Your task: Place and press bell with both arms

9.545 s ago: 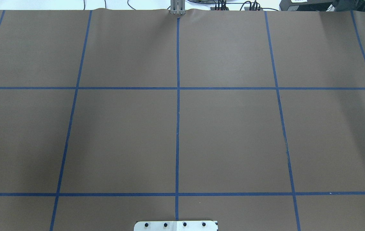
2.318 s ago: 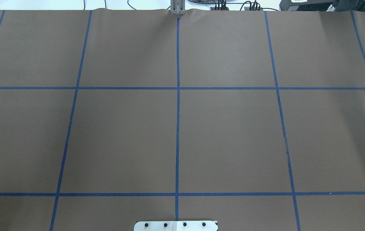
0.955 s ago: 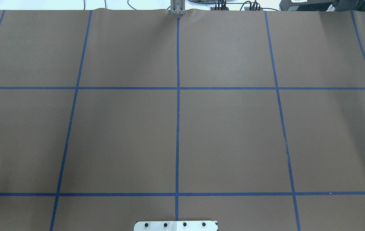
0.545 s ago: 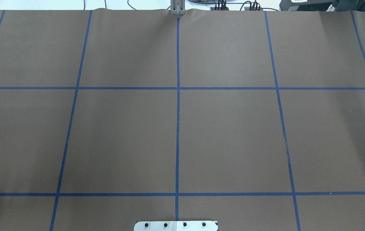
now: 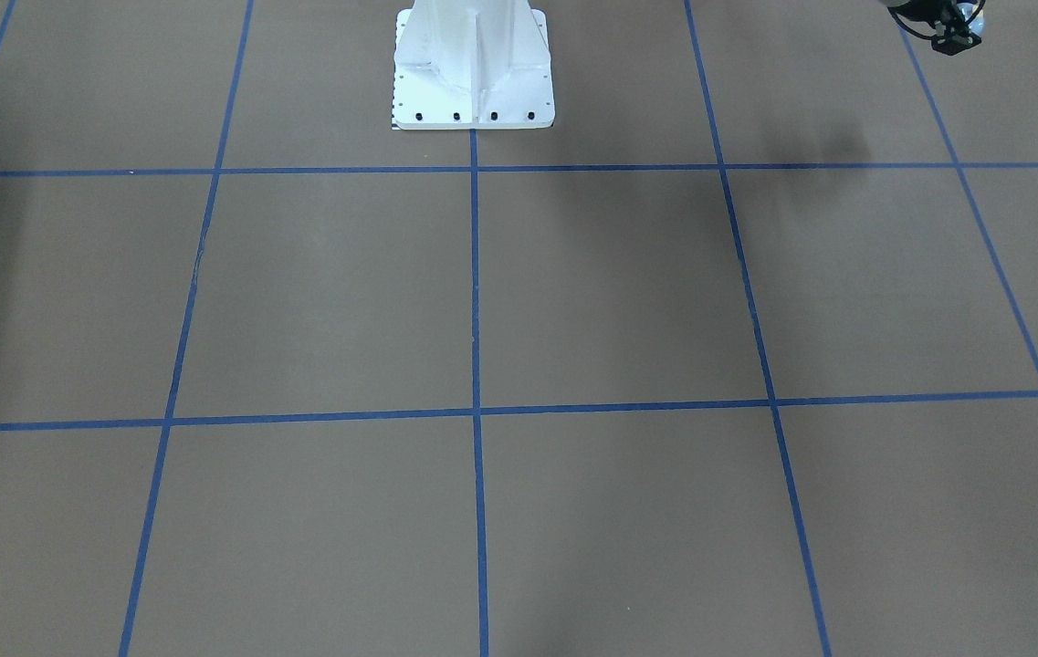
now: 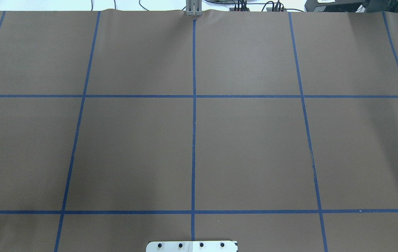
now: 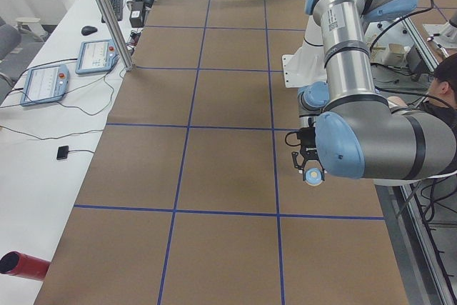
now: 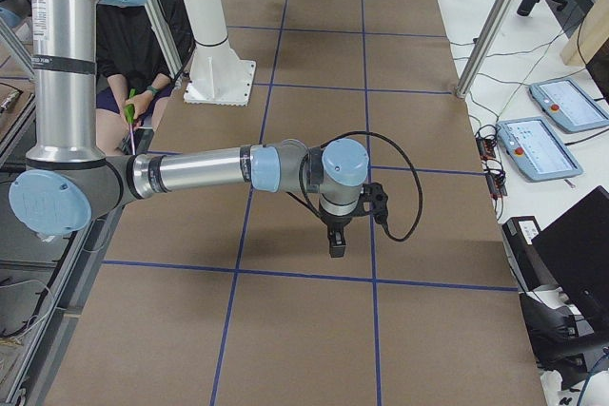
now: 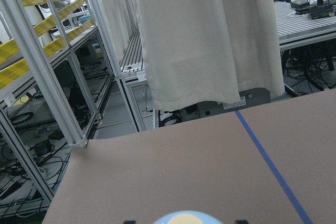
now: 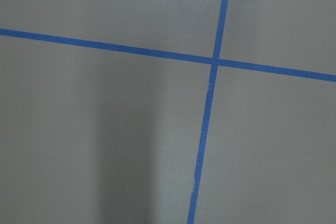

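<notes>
The light-blue bell with its cream button hangs in my left gripper, held above the brown table near the robot's side. In the left wrist view the bell's top shows at the bottom edge between two black fingertips. A bit of the left gripper shows at the top right of the front-facing view. My right gripper points straight down over a blue tape line; it shows only in the exterior right view, so I cannot tell whether it is open. Neither arm shows in the overhead view.
The table is covered in brown paper with a blue tape grid. The white pedestal stands at the robot's edge. A person sits behind the robot. Teach pendants and a red cylinder lie on the side bench.
</notes>
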`<action>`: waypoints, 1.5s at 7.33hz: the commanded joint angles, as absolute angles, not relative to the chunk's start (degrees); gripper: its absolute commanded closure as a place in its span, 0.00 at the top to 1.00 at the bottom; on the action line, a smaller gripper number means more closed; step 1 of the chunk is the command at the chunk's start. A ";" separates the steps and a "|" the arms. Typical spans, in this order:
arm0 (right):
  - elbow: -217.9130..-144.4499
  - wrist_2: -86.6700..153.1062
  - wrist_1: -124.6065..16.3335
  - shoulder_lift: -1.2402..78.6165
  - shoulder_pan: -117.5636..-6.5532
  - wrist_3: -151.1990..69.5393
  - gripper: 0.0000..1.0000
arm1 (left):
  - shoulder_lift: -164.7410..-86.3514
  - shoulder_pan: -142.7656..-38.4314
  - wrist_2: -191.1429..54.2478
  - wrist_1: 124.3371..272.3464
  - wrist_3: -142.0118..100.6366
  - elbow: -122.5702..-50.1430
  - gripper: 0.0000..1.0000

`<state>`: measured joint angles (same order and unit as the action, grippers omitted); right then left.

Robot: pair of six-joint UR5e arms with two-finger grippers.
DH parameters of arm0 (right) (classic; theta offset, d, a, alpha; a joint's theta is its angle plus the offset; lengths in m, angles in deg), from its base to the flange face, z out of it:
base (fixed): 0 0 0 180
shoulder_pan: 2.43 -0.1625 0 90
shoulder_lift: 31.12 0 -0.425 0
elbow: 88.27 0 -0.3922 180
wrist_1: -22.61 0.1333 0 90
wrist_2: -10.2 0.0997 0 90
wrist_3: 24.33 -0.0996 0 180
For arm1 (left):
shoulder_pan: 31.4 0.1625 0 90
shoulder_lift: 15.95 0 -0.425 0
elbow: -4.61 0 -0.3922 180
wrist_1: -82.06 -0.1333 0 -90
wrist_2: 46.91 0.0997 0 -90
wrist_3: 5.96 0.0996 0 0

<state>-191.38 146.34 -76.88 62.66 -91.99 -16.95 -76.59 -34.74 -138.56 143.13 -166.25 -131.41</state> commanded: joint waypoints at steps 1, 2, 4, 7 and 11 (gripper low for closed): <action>-191.11 146.34 -76.88 62.66 -91.99 -16.95 1.00 | -96.97 -52.59 -131.59 131.69 -146.15 -127.00 0.00; -190.93 146.34 -76.88 62.66 -91.99 -17.03 1.00 | -104.99 -57.89 -127.64 130.42 -138.05 -123.04 0.00; -190.76 145.99 -76.88 62.66 -91.99 -16.95 1.00 | -114.86 -64.86 -120.43 131.01 -120.91 -121.95 0.00; -190.67 146.34 -76.97 63.01 -91.99 -17.12 1.00 | -127.89 -63.41 -110.32 141.24 -108.19 -115.04 0.00; -188.93 145.64 -76.88 62.31 -91.90 -18.17 1.00 | -136.94 -57.25 -102.81 187.06 -88.01 -92.58 0.00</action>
